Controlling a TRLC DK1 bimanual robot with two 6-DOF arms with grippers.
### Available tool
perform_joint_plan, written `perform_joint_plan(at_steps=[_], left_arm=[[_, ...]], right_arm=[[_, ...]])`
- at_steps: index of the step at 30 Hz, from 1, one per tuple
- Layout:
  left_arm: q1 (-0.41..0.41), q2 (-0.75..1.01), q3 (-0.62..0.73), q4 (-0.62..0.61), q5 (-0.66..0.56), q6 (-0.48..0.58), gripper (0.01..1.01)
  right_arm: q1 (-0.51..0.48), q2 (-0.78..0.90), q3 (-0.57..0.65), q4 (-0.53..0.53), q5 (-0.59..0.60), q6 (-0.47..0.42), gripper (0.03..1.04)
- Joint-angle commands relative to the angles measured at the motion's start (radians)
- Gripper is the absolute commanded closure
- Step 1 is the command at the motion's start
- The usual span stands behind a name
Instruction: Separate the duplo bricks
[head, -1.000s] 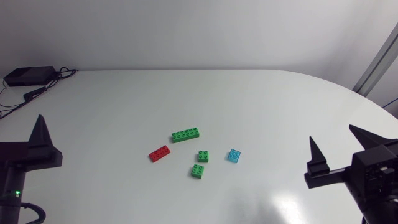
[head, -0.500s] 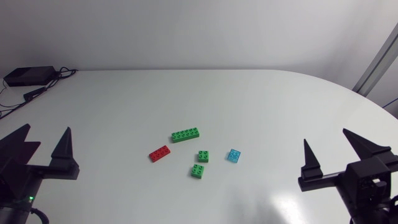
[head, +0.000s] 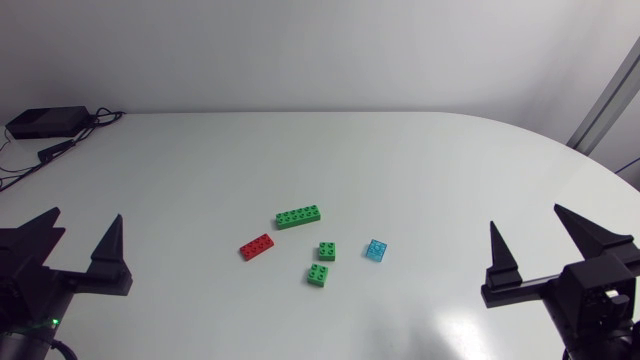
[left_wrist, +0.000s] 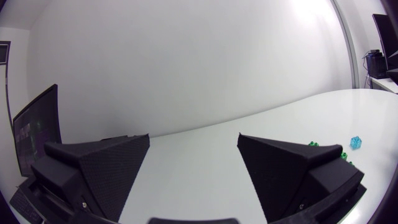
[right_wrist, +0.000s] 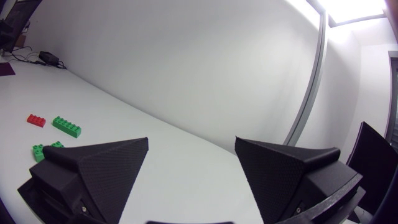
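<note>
Five separate duplo bricks lie at the table's middle: a long green brick (head: 299, 216), a red brick (head: 257, 246), two small green bricks (head: 327, 251) (head: 317, 275) and a light blue brick (head: 376, 250). My left gripper (head: 85, 225) is at the near left, open and empty, well away from them. At the near right my right gripper (head: 526, 225) is also open and empty. In the left wrist view the gripper (left_wrist: 193, 140) has the blue brick (left_wrist: 356, 142) far beyond one finger. In the right wrist view the gripper (right_wrist: 191, 142) has the red brick (right_wrist: 36, 119) and long green brick (right_wrist: 67, 126) off to one side.
A black box with cables (head: 46, 122) sits at the table's far left corner. The white table (head: 400, 160) curves away at its far right edge.
My left gripper has turned, so both of its fingers now show instead of one, and it has shifted slightly. The right gripper has shifted a little. The bricks have not moved.
</note>
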Motion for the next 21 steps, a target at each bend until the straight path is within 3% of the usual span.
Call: perform_joint_plan(at_steps=[1,5,8,11,18,21], left_arm=[[0.007,-0.018,-0.022,-0.001,0.01,0.008,0.044],[0.001,-0.018,-0.022,-0.001,0.014,0.008,0.043],[-0.003,-0.019,-0.022,-0.001,0.017,0.008,0.044],[-0.004,-0.019,-0.022,0.002,0.018,0.011,0.044],[-0.006,-0.019,-0.022,-0.001,0.02,0.011,0.044],[-0.007,-0.019,-0.022,-0.006,0.038,0.011,0.044]], right_arm=[[0.001,-0.006,-0.041,-0.019,0.002,-0.015,0.06],[-0.014,-0.006,-0.041,-0.019,0.002,-0.015,0.06],[-0.097,-0.006,-0.041,-0.019,0.002,-0.015,0.06],[-0.218,-0.006,-0.041,-0.019,-0.014,0.094,0.06],[-0.432,-0.009,-0.041,-0.067,-0.398,0.229,0.06],[-0.445,-0.009,-0.039,-0.073,-0.452,0.229,0.06]])
